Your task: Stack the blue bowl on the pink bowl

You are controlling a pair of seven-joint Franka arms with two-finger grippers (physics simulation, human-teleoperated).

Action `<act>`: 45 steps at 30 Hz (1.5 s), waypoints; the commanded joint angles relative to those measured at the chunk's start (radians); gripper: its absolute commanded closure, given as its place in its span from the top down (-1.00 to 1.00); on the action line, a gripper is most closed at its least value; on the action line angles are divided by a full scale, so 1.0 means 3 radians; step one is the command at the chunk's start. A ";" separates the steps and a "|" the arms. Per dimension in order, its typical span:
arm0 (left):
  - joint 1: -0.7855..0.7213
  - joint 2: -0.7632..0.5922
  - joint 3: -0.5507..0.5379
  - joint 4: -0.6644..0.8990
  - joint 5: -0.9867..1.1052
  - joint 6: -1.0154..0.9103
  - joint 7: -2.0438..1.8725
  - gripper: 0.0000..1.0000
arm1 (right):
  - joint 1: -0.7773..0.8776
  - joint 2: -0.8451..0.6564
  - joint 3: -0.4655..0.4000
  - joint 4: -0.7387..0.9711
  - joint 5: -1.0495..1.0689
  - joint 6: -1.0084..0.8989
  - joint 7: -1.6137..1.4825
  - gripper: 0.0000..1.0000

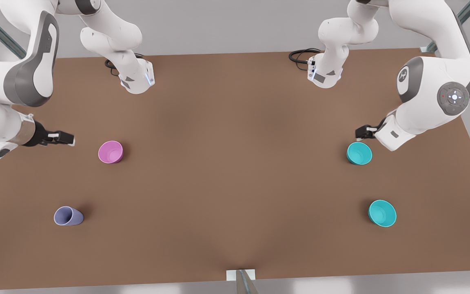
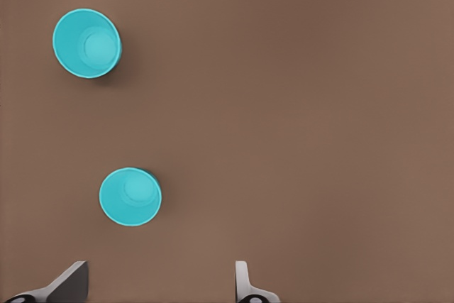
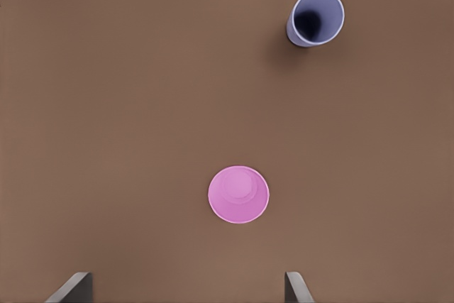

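Two alike turquoise bowls stand upright on the front view's right. One blue bowl sits just below my left gripper, which hovers open and holds nothing. The other teal bowl lies nearer the table's front edge. The pink bowl stands upright on the front view's left. My right gripper hangs open and empty to the left of it, apart from it.
A lavender-blue cup stands near the front left of the brown table. Both arm bases are mounted at the far edge. A small bracket sits at the front edge's middle.
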 commanded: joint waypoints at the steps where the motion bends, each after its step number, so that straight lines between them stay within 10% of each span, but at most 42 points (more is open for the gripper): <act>1: 0.0010 -0.0004 -0.0001 0.0002 0.0007 0.0037 0.0110 1.00 | 0.0000 -0.0003 -0.0002 -0.0001 0.0004 0.0128 -0.0095 1.00; 25: -0.0010 0.0180 -0.0011 0.0104 -0.0013 -0.0060 0.0100 1.00 | -0.0404 0.0233 -0.0018 -0.2563 -0.0027 0.3042 -0.0468 1.00; 45: 0.0169 0.0144 -0.0016 0.0160 -0.0024 -0.0428 0.0130 1.00 | -0.0461 0.0611 -0.0018 -0.2895 0.0270 0.3176 -0.0468 1.00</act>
